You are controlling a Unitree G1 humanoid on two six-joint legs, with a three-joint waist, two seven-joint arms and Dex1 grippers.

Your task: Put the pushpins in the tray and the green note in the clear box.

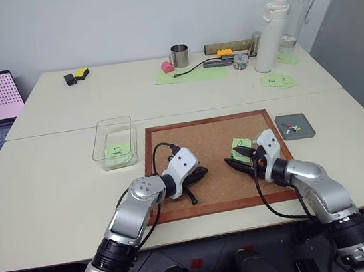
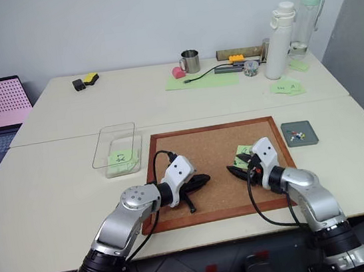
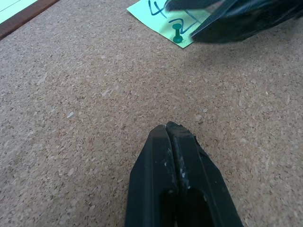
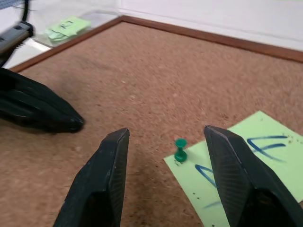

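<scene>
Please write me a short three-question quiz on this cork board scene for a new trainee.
1. True or false: the green pushpin is still stuck through the green note.
2. Which gripper has its fingers spread: left gripper or right gripper?
3. What lies inside the clear box?

Key: 1. True, at the note's corner on the cork board. 2. The right; the left is shut. 3. A green note with handwriting.
</scene>
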